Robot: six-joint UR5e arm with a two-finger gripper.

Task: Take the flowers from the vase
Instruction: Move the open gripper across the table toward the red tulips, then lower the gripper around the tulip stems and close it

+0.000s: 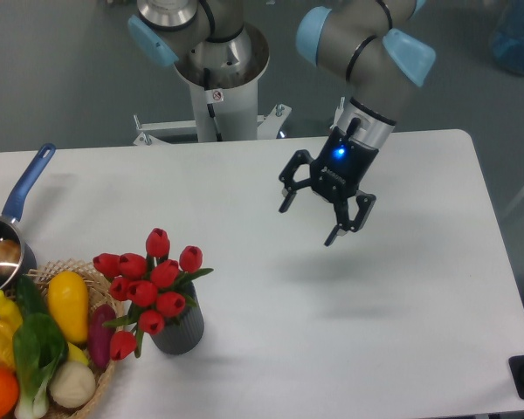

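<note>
Hovering my gripper (311, 221) above the surface (402, 288), fingers spread, holding nothing, well apart from the flowers (148, 288). Nothing done yet: the flowers sit in the vase (180, 330) near the front left, just beside the basket (103, 367). Stems mostly hidden by buds.

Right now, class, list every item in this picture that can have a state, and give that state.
Two-finger black gripper: open, empty, above the table.
Red tulip flowers: standing in the vase, untouched.
Dark grey ribbed vase: upright, holding flowers.
Blue-handled metal saucepan: upright, uncovered, something inside.
Wicker basket: full of vegetables.
</note>
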